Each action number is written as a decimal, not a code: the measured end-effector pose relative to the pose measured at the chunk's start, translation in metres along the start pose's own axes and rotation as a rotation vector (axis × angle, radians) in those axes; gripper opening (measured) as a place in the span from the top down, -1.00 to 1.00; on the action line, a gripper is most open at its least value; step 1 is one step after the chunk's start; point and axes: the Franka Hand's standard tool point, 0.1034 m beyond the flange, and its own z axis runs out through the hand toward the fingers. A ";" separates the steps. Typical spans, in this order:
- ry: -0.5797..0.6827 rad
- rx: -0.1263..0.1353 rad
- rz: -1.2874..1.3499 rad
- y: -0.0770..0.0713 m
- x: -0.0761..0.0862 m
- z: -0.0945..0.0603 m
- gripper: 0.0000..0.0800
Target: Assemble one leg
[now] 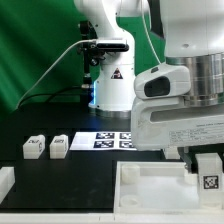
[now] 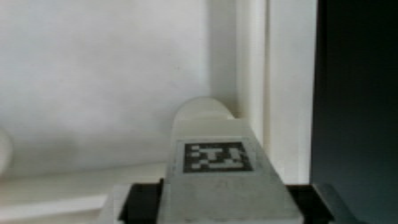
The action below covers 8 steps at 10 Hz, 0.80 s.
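My gripper (image 1: 207, 160) is shut on a leg (image 1: 208, 176), a white block with a black-and-white tag on its face. It holds the leg upright at the corner of the large flat white panel (image 1: 150, 186) on the exterior view's right. In the wrist view the leg (image 2: 217, 150) runs out from between the dark pads (image 2: 150, 200) of my gripper (image 2: 217, 205), with its rounded tip over the panel's floor beside the raised rim (image 2: 253, 70). I cannot tell whether the tip touches the panel. Two more legs (image 1: 33, 147) (image 1: 59, 146) lie on the black table at the exterior view's left.
The marker board (image 1: 113, 140) lies behind the panel, in front of the arm's white base (image 1: 110, 85). A white part (image 1: 5, 181) shows at the left edge of the exterior view. Bare black table (image 2: 356, 100) lies just outside the panel's rim.
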 end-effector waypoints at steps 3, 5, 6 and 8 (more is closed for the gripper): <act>0.018 0.029 0.527 -0.002 0.004 0.000 0.27; 0.027 0.059 0.882 -0.004 0.003 0.001 0.27; 0.020 0.076 1.033 -0.007 0.002 0.002 0.27; 0.007 0.089 1.246 -0.009 0.002 0.003 0.27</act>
